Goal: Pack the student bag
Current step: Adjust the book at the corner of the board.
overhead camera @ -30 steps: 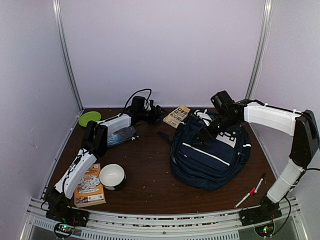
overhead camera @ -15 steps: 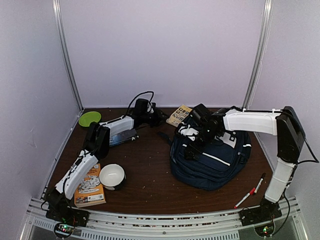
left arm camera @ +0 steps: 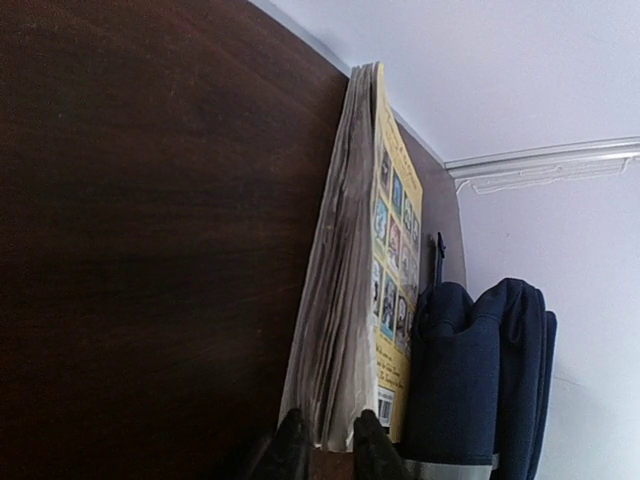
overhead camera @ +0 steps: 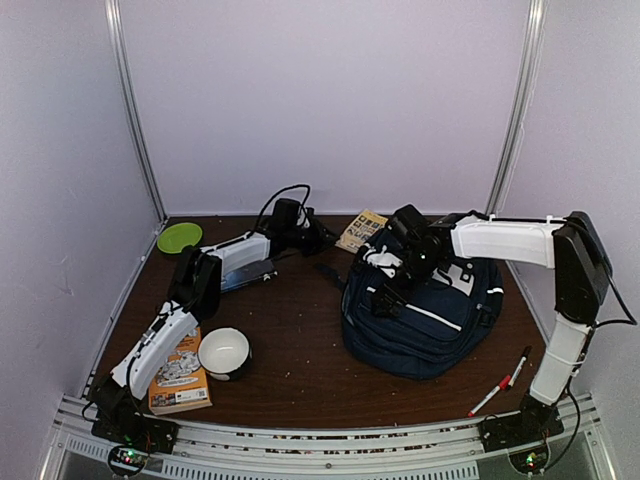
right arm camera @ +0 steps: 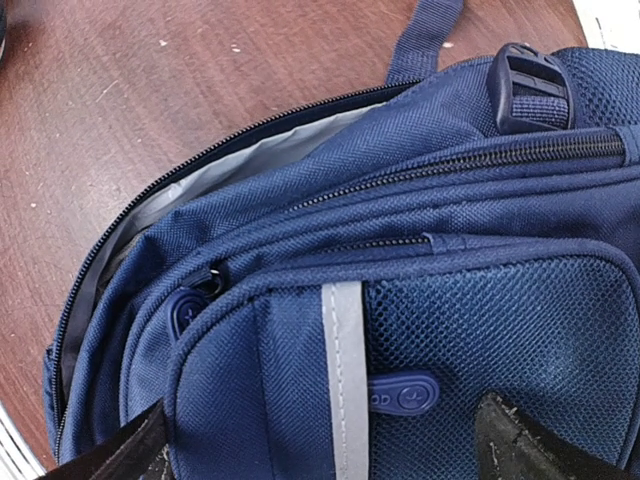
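Observation:
The student bag (overhead camera: pixel 420 310), a navy backpack with white trim, lies right of centre on the table; its main zip gapes, showing grey lining (right arm camera: pixel 230 165). My right gripper (overhead camera: pixel 393 288) hangs open just above the bag's (right arm camera: pixel 450 200) front pocket, and its fingertips (right arm camera: pixel 520 440) stand wide on either side of a white stripe, holding nothing. At the back, a yellow book (overhead camera: pixel 360 230) lies beside the bag's top. My left gripper (overhead camera: pixel 325 238) has its two fingers (left arm camera: pixel 292 440) pressed on either side of the book's (left arm camera: pixel 385 250) page edge, next to the bag (left arm camera: pixel 470 380).
A green plate (overhead camera: pixel 179 237) sits at the back left. A white bowl (overhead camera: pixel 224 352) and an orange book (overhead camera: pixel 178 372) lie near the front left. A dark flat device (overhead camera: pixel 245 272) lies under the left arm. Two markers (overhead camera: pixel 505 380) rest at the front right.
The left jaws have closed on the yellow book's edge. The right gripper came down over the bag's left side, staying open.

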{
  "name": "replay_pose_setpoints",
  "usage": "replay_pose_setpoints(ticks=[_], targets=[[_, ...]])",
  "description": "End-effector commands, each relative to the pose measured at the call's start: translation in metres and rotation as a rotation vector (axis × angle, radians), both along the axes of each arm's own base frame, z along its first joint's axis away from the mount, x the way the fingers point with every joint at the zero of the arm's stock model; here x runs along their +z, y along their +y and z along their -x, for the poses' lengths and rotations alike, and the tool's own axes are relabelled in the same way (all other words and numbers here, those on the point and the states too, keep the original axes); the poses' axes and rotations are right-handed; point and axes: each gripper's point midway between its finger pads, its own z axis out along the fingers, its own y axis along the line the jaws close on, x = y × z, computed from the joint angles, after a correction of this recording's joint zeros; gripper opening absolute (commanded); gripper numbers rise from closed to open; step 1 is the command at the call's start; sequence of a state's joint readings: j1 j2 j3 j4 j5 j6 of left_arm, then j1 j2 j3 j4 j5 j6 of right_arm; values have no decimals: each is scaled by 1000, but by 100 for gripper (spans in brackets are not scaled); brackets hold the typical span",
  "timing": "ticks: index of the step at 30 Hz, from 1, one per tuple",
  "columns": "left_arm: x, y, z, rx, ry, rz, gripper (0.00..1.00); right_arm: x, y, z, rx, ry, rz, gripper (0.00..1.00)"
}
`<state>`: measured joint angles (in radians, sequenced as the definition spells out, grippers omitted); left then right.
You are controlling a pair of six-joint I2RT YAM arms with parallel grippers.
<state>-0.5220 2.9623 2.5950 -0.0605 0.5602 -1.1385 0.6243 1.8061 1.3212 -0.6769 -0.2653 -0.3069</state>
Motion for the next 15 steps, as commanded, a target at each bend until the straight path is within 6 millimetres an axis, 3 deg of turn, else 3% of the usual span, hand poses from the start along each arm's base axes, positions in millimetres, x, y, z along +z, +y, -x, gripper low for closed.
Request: replay_pose_setpoints(ticks=[1,4,10,14,15], targets=[[-10,-17,15,-41,20,-5,12,-12,-26,-8,-83,41,47,100],[-10,-18,15,-42,20,-3,0,-12,-27,-8,-86,45,44,100],[15,-13,24,-58,-20,7,0,-13,-35,-10,-109,57,39,100],[40,8,43,-33,-74,-35,0,-7,-53,-19,-166,43,29,100],[33,16,52,-29,-62,-60,0,-6,-59,-21,-180,36,33,100]])
